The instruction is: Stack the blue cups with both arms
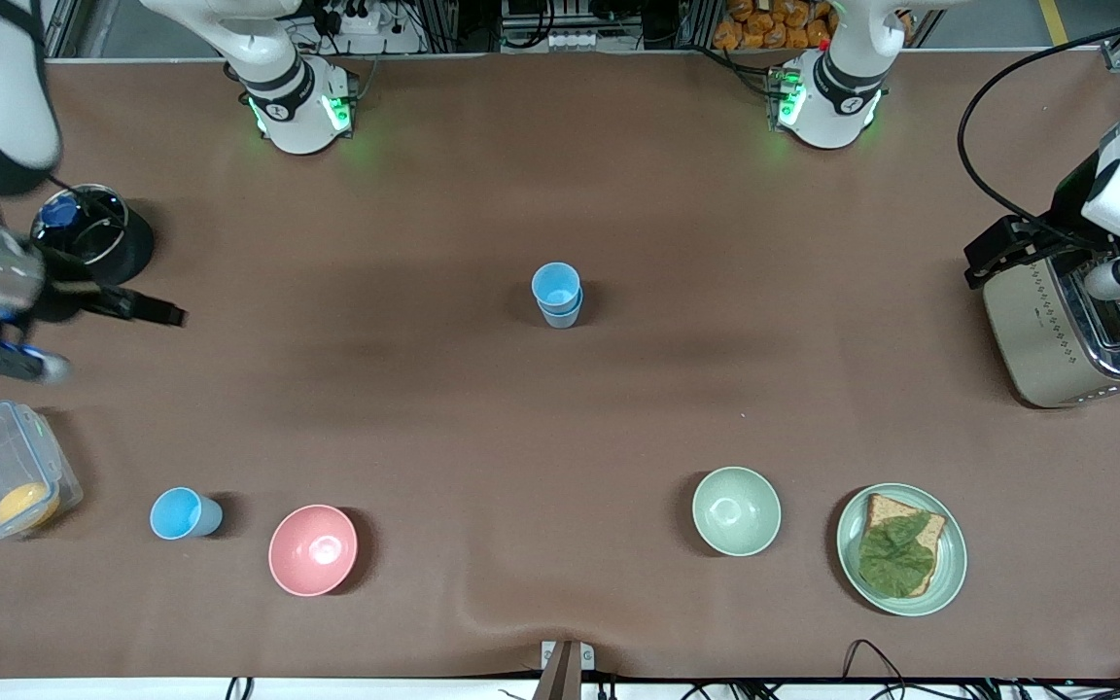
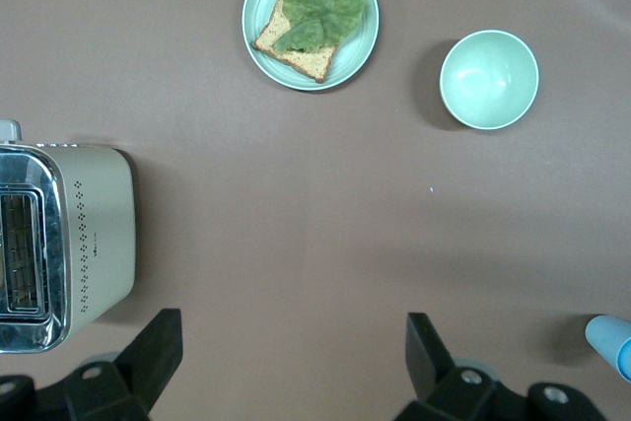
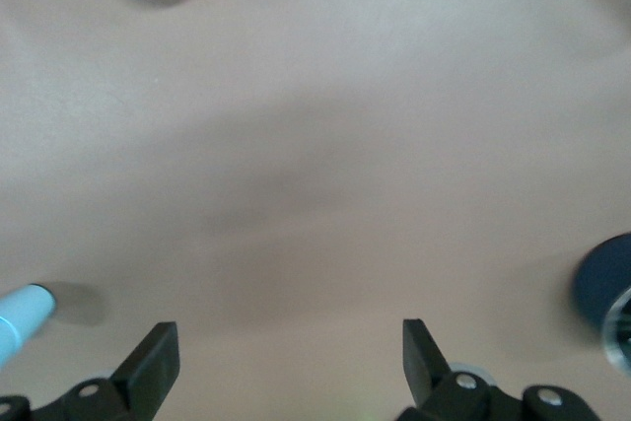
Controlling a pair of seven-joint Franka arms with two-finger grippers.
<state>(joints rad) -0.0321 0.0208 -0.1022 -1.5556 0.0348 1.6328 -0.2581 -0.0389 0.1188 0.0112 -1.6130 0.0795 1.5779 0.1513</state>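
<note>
Both claws spread wide, empty: left gripper (image 2: pixel 291 367) over bare table beside the toaster (image 1: pixel 1070 321), right gripper (image 3: pixel 286 367) over its own end by a dark round container (image 1: pixel 93 238). Matte brown cloth (image 1: pixel 560 447) across the table. Two smooth tapered blue cups, nested (image 1: pixel 557 295), at mid-table; single blue cup (image 1: pixel 183 513) near the front edge beside a glossy pink bowl (image 1: pixel 313 549).
</note>
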